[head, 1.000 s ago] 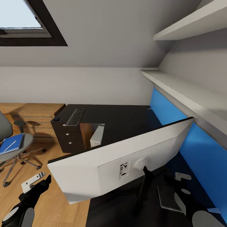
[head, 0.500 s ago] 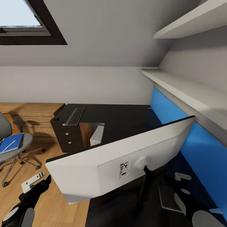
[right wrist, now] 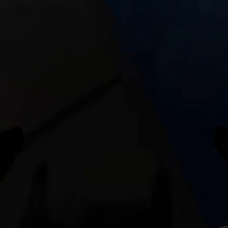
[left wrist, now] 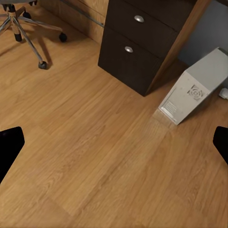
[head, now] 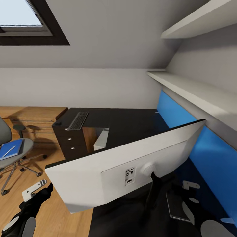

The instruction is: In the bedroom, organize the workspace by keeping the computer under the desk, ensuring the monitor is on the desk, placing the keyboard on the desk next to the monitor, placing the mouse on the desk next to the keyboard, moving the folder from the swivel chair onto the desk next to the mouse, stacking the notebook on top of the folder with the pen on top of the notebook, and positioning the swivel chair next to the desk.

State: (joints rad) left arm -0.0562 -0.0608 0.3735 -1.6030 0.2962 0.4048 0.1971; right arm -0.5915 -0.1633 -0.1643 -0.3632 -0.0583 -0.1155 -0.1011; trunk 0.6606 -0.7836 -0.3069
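The monitor [head: 98,174] stands on the black desk [head: 128,123] close in front of me, its light grey back towards me. At the desk's far left end lie the keyboard [head: 78,120] and, beside it, the small black mouse [head: 58,124]. The computer [head: 101,140] [left wrist: 194,90] stands on the floor under the desk. At the left, the swivel chair [head: 24,149] carries the blue folder [head: 13,146] with the white pen [head: 10,152] on it. A dark flat notebook [head: 176,205] lies on the desk by my right gripper [head: 188,192]. My left gripper [head: 37,192] [left wrist: 114,145] hangs open over the wooden floor. In the dark right wrist view the right gripper [right wrist: 114,142] is open too.
Dark drawers with silver knobs [left wrist: 137,19] sit beside the computer. The chair's chrome base [left wrist: 23,28] stands on the floor near them. A light wooden dresser [head: 33,121] is behind the chair. White shelves [head: 191,92] and a blue wall panel [head: 210,158] run along the right.
The whole picture has shifted slightly, so the camera has moved; the monitor looks a little larger. Both arms keep their places in the view.
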